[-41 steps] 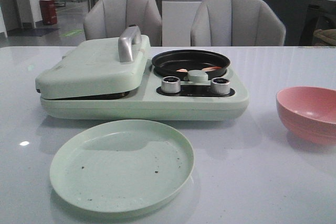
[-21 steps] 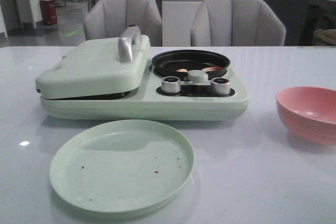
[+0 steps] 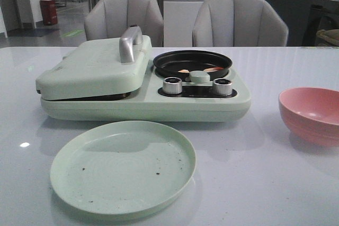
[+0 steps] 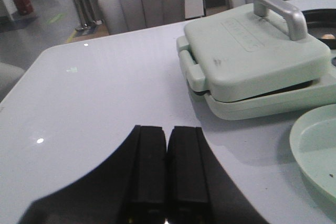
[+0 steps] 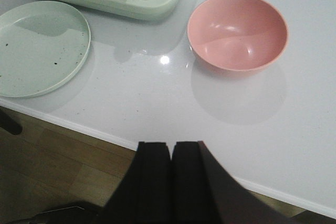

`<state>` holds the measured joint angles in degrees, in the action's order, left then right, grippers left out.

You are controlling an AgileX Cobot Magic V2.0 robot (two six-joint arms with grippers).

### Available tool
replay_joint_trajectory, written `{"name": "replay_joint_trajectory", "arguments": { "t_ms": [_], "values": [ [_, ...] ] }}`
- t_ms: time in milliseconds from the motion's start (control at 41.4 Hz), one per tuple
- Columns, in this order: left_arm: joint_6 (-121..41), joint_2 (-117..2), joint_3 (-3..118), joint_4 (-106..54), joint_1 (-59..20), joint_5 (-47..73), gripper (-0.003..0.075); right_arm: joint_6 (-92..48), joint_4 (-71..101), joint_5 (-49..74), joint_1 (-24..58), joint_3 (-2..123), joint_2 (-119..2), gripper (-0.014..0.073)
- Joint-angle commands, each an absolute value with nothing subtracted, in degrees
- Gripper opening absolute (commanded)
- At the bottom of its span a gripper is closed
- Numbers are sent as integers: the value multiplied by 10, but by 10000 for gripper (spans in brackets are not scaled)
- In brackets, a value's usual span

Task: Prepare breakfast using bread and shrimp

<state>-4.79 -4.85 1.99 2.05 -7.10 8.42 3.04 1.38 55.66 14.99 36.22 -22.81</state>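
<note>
I see the white surface [image 3: 275,183] carrying the green cooker [image 3: 143,86], its lid [image 3: 95,67] shut, so I can't see any bread. In front of it lies the plate [image 3: 123,166]; the pink bowl [image 3: 311,115] sits to the right. Shrimp [image 3: 213,70] lie in the black pan [image 3: 192,62]. My left gripper [image 4: 167,169] and right gripper [image 5: 172,177] both have jaws closed, holding nothing.
</note>
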Motion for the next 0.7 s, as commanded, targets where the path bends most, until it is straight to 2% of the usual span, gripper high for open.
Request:
{"name": "replay_joint_trajectory", "arguments": {
  "t_ms": [0,193,676],
  "values": [
    [-47,-15,5,-9,-45,5,99,30,17,515,150,375,-232,49],
    [-47,14,-4,-20,-17,-7,99,30,17,515,150,375,-232,49],
    [-47,14,-4,-31,-17,-51,99,30,17,515,150,375,-232,49]
  ]
}}
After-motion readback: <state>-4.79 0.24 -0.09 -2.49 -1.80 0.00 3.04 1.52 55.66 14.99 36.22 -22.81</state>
